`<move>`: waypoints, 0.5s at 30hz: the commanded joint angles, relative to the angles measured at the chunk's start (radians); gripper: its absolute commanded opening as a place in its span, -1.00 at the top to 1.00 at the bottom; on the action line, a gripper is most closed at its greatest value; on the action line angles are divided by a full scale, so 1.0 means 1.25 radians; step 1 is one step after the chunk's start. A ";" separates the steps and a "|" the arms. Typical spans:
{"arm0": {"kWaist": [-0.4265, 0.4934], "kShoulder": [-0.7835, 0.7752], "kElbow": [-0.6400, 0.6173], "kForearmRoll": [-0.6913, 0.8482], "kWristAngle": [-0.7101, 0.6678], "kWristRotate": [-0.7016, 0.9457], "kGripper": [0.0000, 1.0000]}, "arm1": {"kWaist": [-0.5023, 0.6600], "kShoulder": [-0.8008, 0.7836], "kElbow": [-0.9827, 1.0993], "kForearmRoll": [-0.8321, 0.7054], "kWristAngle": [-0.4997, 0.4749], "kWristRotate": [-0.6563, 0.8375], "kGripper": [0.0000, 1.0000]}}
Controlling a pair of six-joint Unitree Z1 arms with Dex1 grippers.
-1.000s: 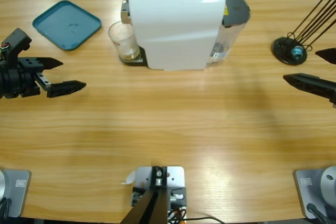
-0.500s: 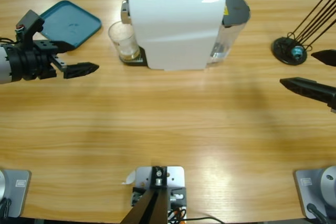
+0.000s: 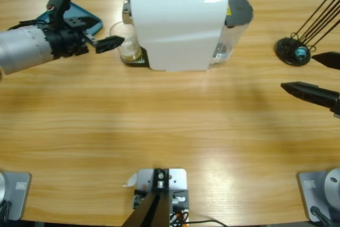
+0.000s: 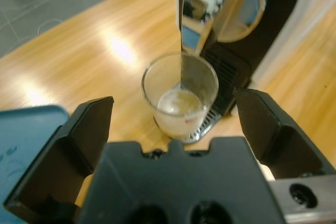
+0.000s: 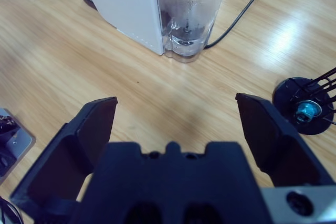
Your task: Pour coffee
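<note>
- The coffee (image 4: 177, 101) is a shallow pale amber layer at the bottom of a small clear glass (image 3: 124, 41), which stands on the drip grate of the white coffee machine (image 3: 178, 24) near the far edge of the tabletop (image 3: 170, 126), left of its middle
- In the left wrist view the glass (image 4: 180, 94) sits under the machine's shiny chrome spout (image 4: 220, 3), upright, with the liquid covering only its base
- The left hand (image 3: 109, 40) comes in from the left edge of the tabletop; its jaws are spread wide, with one black tip just beside the glass on its left side, and nothing is gripped between them
- In the left wrist view the left hand (image 4: 176, 124) has the glass framed between its two jaws, with clear space on either side
- A teal tray (image 3: 85, 18) lies near the far left corner of the tabletop, partly hidden behind the left arm
- The right hand (image 3: 319, 75) is at the right edge of the tabletop, jaws wide apart and holding nothing, well apart from the machine
- A black round stand with thin rods (image 3: 293, 50) sits near the far right edge, just beside the right hand
- The machine's clear water tank (image 5: 189, 9) is at its right end, with a dark cable (image 5: 247, 6) running off behind it
</note>
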 commanded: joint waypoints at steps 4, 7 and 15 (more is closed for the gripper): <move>-0.006 0.234 0.086 -0.384 -0.058 -0.045 -1.00 | 0.010 -0.002 0.030 -0.005 -0.008 0.004 -1.00; -0.006 0.235 0.091 -0.384 -0.065 -0.046 -1.00 | 0.010 -0.002 0.030 -0.005 -0.008 0.004 -1.00; 0.016 0.234 0.124 -0.384 -0.062 -0.050 -1.00 | 0.010 -0.002 0.030 -0.007 -0.008 0.004 -1.00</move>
